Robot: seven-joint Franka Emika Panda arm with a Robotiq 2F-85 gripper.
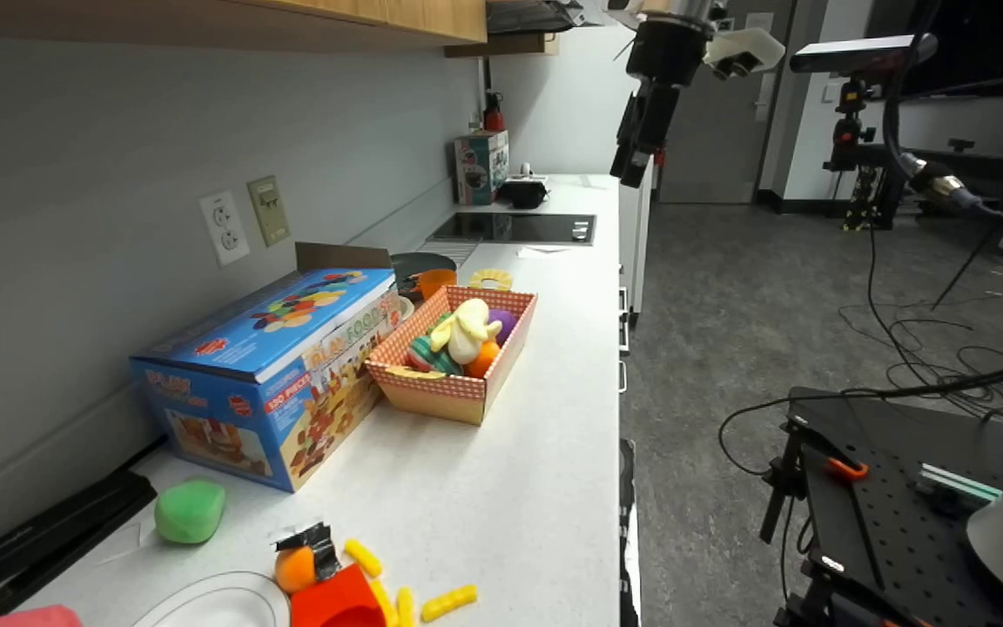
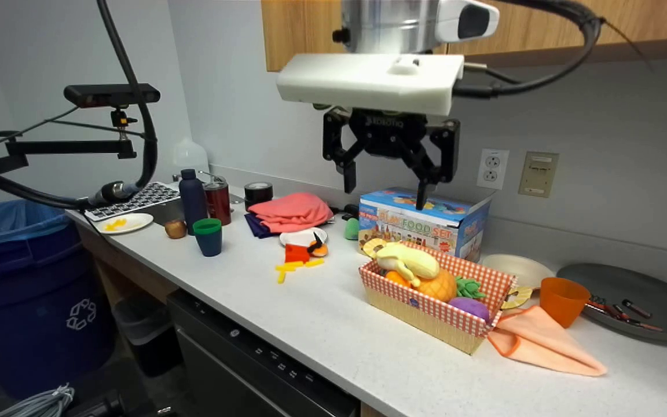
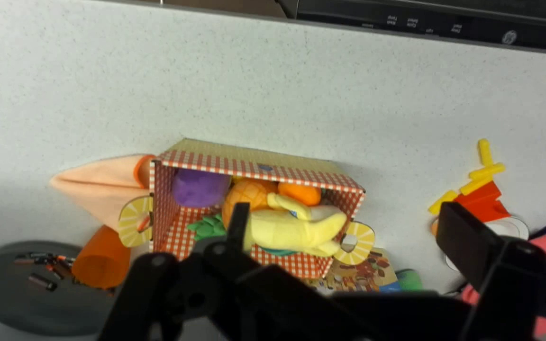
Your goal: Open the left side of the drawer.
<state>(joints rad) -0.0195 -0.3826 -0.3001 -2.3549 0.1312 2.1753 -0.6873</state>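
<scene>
Silver drawer handles [image 1: 624, 336] stick out along the counter's front side in an exterior view; the drawer fronts are seen almost edge-on there. In the wrist view a strip of brown front [image 3: 225, 6] shows beyond the counter edge, left of the dishwasher. Which drawer is meant, I cannot tell. My gripper [image 2: 385, 186] is open and empty, high above the counter and apart from the drawers. Its fingers point down, and they also show in the wrist view [image 3: 349, 232], spread above the basket.
A checked basket [image 2: 420, 313] of soft toy food stands on the white counter [image 2: 287, 324], before a play food box [image 1: 214, 409]. A black dishwasher [image 2: 252, 353] is under the counter. Wooden cabinets [image 1: 414, 16] hang above. An orange cup [image 2: 563, 301] and grey pan [image 2: 658, 289] stand nearby.
</scene>
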